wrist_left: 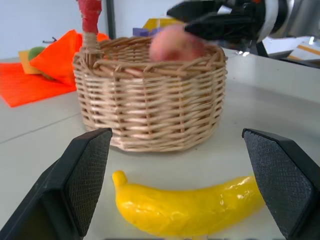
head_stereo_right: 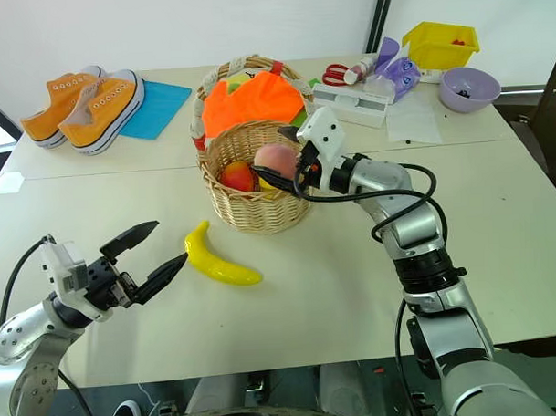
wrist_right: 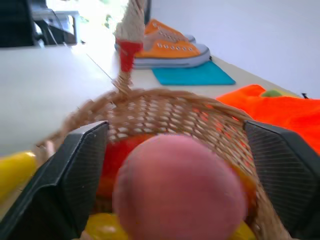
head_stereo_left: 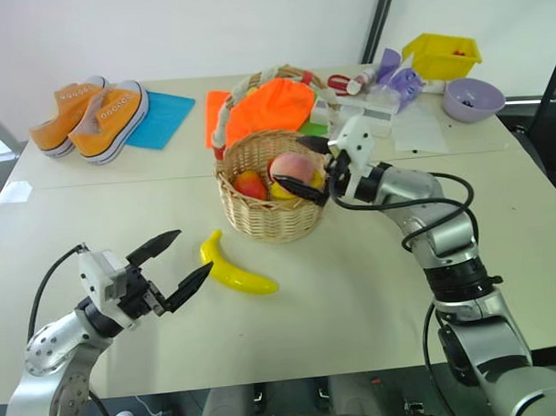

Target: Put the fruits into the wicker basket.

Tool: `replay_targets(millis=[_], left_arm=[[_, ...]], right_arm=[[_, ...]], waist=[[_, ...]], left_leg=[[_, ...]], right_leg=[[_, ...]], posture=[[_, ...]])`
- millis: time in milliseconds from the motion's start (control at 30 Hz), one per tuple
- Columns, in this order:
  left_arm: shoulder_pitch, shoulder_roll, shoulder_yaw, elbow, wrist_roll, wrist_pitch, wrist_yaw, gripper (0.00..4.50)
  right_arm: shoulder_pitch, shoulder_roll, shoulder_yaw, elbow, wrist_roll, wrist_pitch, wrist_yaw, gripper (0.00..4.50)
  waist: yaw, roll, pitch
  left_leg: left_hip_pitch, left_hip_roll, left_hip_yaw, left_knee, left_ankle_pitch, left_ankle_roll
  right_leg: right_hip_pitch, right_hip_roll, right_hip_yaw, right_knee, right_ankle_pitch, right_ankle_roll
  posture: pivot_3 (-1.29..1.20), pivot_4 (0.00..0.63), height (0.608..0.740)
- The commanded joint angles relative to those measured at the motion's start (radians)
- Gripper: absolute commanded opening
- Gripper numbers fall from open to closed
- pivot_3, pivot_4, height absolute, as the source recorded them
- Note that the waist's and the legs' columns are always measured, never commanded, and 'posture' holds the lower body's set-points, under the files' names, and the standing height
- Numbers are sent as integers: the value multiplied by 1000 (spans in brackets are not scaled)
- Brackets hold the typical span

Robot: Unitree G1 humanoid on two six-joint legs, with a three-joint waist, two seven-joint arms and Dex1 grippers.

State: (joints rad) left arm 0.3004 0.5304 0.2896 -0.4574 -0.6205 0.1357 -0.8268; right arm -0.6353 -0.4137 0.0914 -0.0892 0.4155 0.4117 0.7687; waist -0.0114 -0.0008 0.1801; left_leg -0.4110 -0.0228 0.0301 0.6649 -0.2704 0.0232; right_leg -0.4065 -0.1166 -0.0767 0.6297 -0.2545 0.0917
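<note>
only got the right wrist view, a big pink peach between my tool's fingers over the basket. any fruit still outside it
Observer: Yes, one. The banana lies on the table in front of the wicker basket, apart from it.
Operator: is the left tool near it
Observer: The left tool hangs level just beside the banana's stem end, jaws wide, not touching it.
Operator: what else sits in the basket under the peach
Observer: From the head view, a red-orange fruit sits beside the peach, with some yellow showing below.
Operator: is the handle in my way
Observer: It does not look so. The basket's handle arches over the far side, and the right tool comes in over the right rim.
</note>
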Motion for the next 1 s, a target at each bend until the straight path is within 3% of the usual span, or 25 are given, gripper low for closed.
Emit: replay_targets(millis=[33, 200, 300, 467, 600, 700, 1000], left_arm=[[4, 17, 8, -47, -8, 51, 37, 4500], [23, -7, -20, -120, 9, 141, 161, 4500], [44, 7, -25, -161, -6, 260, 249, 4500], [-25, -72, -33, -241, -122, 501, 524, 4500], [-72, -78, -54, -303, -188, 597, 586, 4500], [-56, -37, -73, -322, -159, 651, 615, 4500], [-56, -141, -179, -350, -141, 648, 713, 4500]], right_arm=[[38, -49, -101, -138, 136, 56, 65, 4470], [230, -287, -148, -300, 220, 110, 283, 4470], [284, -361, -151, -336, 228, 108, 326, 4470], [297, -365, -125, -346, 205, 84, 331, 4470], [302, -362, -107, -328, 181, 61, 337, 4470], [289, -355, -99, -310, 173, 55, 339, 4470], [306, -348, -94, -333, 187, 61, 340, 4470]], waist=[[6, 0, 0], [22, 0, 0], [19, 0, 0], [23, -1, 1], [27, -2, 0], [25, -3, 1], [27, -3, 1]], left_leg=[[0, 0, 0, 0, 0, 0], [0, 0, 0, 0, -1, 2], [0, 0, 0, 0, -1, 2], [2, 2, 0, 0, -1, 2], [1, 1, 0, 2, -1, 2], [1, 0, 0, 2, -1, 2], [1, 0, 0, 1, -1, 2]], right_leg=[[0, 0, 0, 0, 0, 0], [2, -1, 0, -3, 0, 0], [2, -1, 0, -3, -1, -1], [2, 0, 0, -1, -1, -2], [2, 0, 0, -1, 0, 1], [2, -1, 0, -2, 0, 1], [3, -1, 0, -3, -2, -2]], posture=[[0, 150, 740], [0, 150, 740], [0, 150, 740], [0, 150, 740], [0, 150, 740], [0, 150, 740], [0, 150, 740]])
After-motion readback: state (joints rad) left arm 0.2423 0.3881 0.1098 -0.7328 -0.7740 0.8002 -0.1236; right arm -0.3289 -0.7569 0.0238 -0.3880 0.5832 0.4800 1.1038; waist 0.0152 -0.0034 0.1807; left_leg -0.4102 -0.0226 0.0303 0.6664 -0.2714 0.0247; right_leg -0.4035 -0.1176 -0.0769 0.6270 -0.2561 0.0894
